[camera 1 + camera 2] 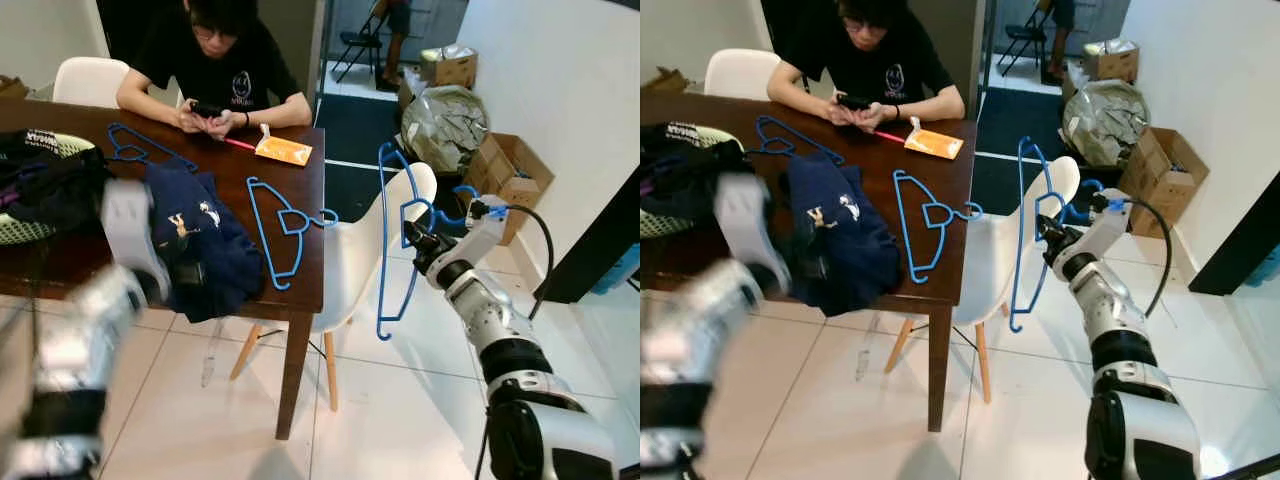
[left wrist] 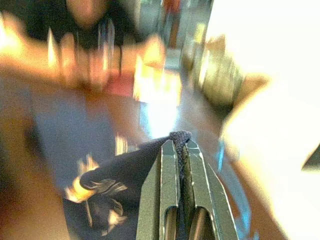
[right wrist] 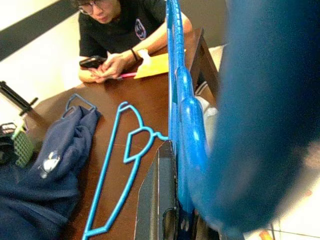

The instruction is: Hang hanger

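- Down in front, the blurry silver left arm reaches up to the near edge of the long brown wooden desk (image 1: 300, 190).
- Its left claw (image 2: 182, 150) is pinched tight on a fold of the dark blue sweater with a small picture on it (image 1: 195, 245). The sweater lies in a heap on the desk and hangs a bit over the near edge.
- Beside the desk, the right claw (image 1: 418, 240) is closed on a thin blue plastic hanger (image 1: 385, 250). It holds the hanger up in the air, standing tall, in front of a white chair with wooden legs (image 1: 350, 270).
- Another thin blue hanger (image 1: 275, 225) lies flat on the desk, just beside the sweater, with its hook near the desk's right edge.
- A pile of dark bags and clothes (image 1: 45, 185) sits at the left end of the desk.
- A third blue hanger (image 1: 135, 150) lies farther back, its end touching the sweater.
- An orange flat packet (image 1: 283, 151) and a red pen (image 1: 238, 144) lie near the far edge.
- A person in a black shirt (image 1: 215, 65) sits at the far side, holding a phone in both hands.
- Brown cardboard boxes (image 1: 510, 175) and a shiny crinkled bag (image 1: 445, 125) sit on the floor by the white wall.
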Controlling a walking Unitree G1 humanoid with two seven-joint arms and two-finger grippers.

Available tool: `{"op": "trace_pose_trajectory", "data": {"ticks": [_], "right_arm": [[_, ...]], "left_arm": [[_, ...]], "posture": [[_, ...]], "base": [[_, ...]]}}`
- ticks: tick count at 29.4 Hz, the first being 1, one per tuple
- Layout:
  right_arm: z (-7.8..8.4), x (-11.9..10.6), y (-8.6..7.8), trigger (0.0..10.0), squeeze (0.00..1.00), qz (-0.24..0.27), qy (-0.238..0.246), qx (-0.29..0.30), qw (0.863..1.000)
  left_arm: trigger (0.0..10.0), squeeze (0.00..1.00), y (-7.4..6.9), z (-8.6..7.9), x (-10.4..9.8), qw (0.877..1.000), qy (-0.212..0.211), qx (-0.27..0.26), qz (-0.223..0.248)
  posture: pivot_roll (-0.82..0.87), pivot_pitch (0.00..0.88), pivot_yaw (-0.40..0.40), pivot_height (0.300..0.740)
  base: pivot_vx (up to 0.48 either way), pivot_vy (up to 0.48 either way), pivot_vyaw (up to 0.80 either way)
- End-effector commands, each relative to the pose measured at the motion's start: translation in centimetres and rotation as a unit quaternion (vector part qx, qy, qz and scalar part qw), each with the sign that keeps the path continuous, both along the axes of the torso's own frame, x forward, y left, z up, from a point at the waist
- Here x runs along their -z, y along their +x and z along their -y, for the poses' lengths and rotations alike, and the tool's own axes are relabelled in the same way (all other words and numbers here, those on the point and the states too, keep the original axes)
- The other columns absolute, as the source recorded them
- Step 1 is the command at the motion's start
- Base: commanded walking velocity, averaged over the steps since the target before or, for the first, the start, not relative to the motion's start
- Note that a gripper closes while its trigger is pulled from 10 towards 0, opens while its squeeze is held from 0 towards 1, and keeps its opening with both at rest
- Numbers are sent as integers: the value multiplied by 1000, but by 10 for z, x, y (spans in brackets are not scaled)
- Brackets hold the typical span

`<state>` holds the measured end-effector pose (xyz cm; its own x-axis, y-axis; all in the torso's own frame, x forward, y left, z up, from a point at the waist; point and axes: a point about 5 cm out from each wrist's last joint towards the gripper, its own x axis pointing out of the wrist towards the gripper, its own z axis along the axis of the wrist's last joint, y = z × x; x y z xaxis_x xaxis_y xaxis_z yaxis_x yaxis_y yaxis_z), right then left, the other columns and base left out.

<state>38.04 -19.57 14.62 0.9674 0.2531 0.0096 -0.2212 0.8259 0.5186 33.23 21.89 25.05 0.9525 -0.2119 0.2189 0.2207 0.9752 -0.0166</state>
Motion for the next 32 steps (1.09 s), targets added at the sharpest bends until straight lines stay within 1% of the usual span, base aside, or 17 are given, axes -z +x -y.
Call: {"op": "trace_pose_trajectory", "data": {"ticks": [1, 3, 4, 6, 7, 8, 9, 10, 11, 13, 14, 15, 23, 26, 27, 31, 32], "right_arm": [[2, 0, 0, 10000, 0, -1, 0, 6, 1000], [2, 0, 0, 10000, 0, -1, 0, 6, 1000], [1, 0, 1, 10000, 0, 0, 4, 7, 1000], [1, 0, 1, 10000, 0, 0, 4, 7, 1000], [1, 0, 1, 10000, 0, 0, 8, 8, 1000], [1, 0, 1, 10000, 0, 0, 8, 8, 1000], [0, 0, 1, 10000, 0, 0, 10, 8, 1000], [0, 0, 1, 10000, 0, 0, 10, 8, 1000], [0, 0, 1, 10000, 0, 0, 12, 8, 1000], [0, 0, 1, 10000, 0, 0, 12, 8, 1000], [0, 0, 1, 10000, 0, 0, 13, 8, 1000], [-1, 0, 1, 10000, 0, 0, 14, 8, 1000], [-1, 0, 1, 10000, 0, -1, 16, 7, 1000], [-1, 1, 1, 10000, 0, -2, 15, 6, 1000], [-1, 1, 1, 10000, 0, -2, 15, 6, 1000], [-1, 1, 1, 10000, 0, -2, 15, 6, 1000], [-1, 1, 1, 10000, 0, -2, 15, 6, 1000]], "left_arm": [[0, 0, -8, 11, -36, 996, 21, 71, 43], [0, 0, -8, 11, -36, 996, 21, 71, 43], [0, 0, -22, 16, -90, 985, 49, 112, 122], [0, 0, -22, 16, -90, 985, 49, 112, 122], [0, 0, -35, 20, -125, 973, 62, 136, 175], [0, 0, -35, 20, -125, 973, 62, 136, 175], [0, 0, -48, 24, -148, 961, 58, 161, 215], [0, 0, -48, 24, -148, 961, 58, 161, 215], [0, 0, -58, 27, -162, 952, 50, 181, 242], [0, 0, -58, 27, -162, 952, 50, 181, 242], [0, 0, -63, 29, -167, 947, 44, 193, 254], [0, 0, -66, 29, -170, 945, 42, 197, 258], [0, 0, -68, 27, -169, 946, 44, 201, 250], [0, 0, -67, 21, -166, 952, 50, 189, 236], [0, 0, -67, 21, -166, 952, 50, 189, 236], [0, 0, -65, 13, -165, 958, 55, 165, 230], [0, 0, -64, 6, -166, 961, 60, 141, 230]], "posture": [[69, 17, -83, 740], [69, 17, -83, 740], [75, 13, -77, 740], [75, 13, -77, 740], [76, 10, -73, 740], [76, 10, -73, 740], [80, 9, -74, 740], [80, 9, -74, 740], [84, 8, -74, 740], [84, 8, -74, 740], [85, 9, -74, 740], [86, 8, -75, 740], [86, 6, -74, 740], [84, 3, -76, 740], [84, 3, -76, 740], [85, 0, -75, 740], [85, 0, -75, 740]], "base": [[0, 0, 0], [0, 0, 0], [0, 0, 0], [0, 0, 0], [0, 0, 0], [0, 0, 0], [0, 0, 0], [0, 0, 0], [0, 0, 0], [0, 0, 0], [0, 0, 0], [0, 0, 0], [0, 0, 0], [0, 0, 0], [0, 0, 0], [0, 0, 0], [0, 0, 0]]}}
